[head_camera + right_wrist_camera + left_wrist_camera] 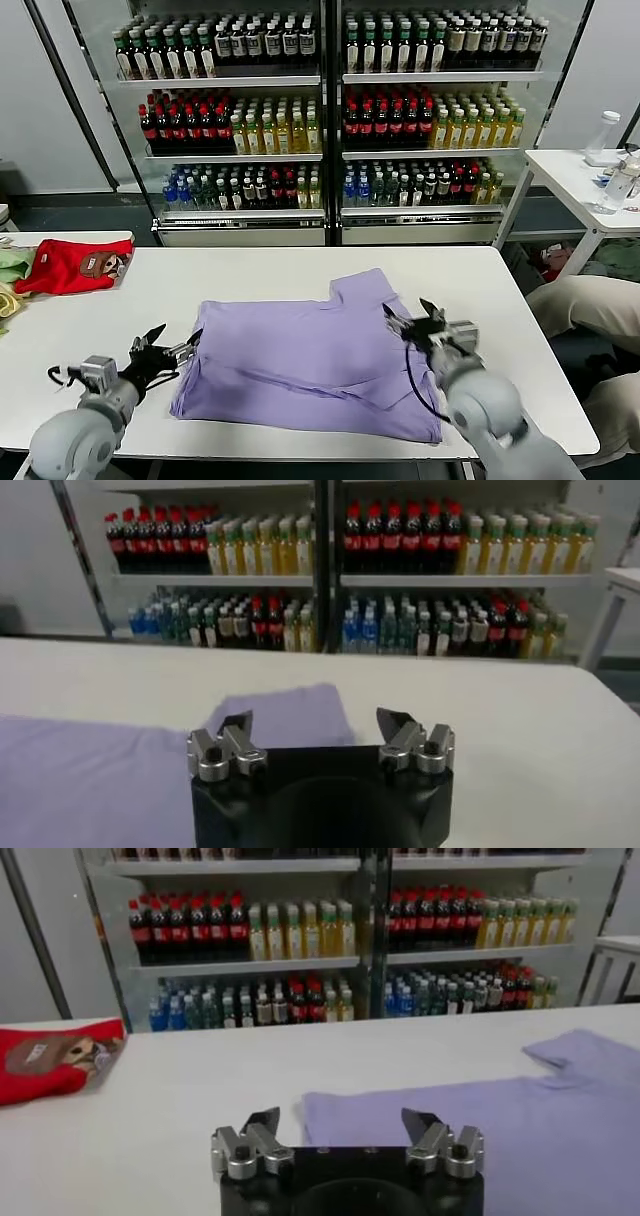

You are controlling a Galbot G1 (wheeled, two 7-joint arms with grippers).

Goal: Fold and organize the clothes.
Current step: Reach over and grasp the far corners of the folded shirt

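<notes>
The lavender T-shirt [310, 360] lies partly folded on the white table [250, 275], plain side up, one sleeve sticking out toward the far right. My left gripper [172, 347] is open and empty, just off the shirt's left edge. My right gripper [412, 318] is open and empty, at the shirt's right edge below the sleeve. The shirt also shows in the left wrist view [500, 1118], beyond the open left gripper [342, 1123], and in the right wrist view [110, 780], beyond the open right gripper [315, 725].
A red shirt with a brown patch [72, 266] lies at the table's far left, beside pale green and yellow garments [10, 270]. Drink shelves [330, 120] stand behind. A second white table [585, 185] with bottles stands at the right.
</notes>
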